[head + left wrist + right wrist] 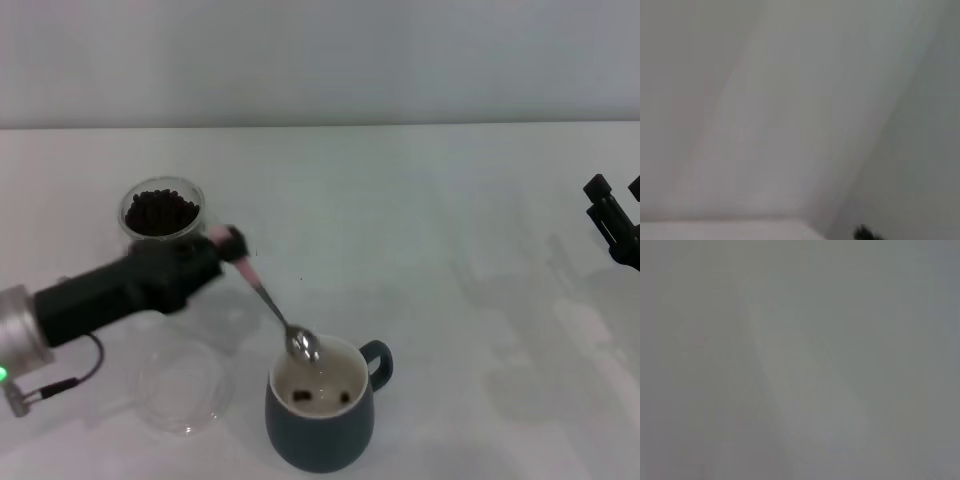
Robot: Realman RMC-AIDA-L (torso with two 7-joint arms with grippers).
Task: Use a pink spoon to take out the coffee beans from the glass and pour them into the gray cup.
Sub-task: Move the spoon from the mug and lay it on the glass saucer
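Pink spoon bowl prob. over gray cup.

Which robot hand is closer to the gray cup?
The left one. The left end effector holds the pink spoon with its bowl over the gray cup. The right end effector sits far off at the table's right edge.

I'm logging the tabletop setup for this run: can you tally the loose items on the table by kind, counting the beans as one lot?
Cups: 2, the glass and the gray cup
Spoons: 1, the pink spoon, held by the left gripper
Saucers: 1, clear saucer
Coffee beans: 1 lot, mostly in the glass, a few in the gray cup
Total: 5
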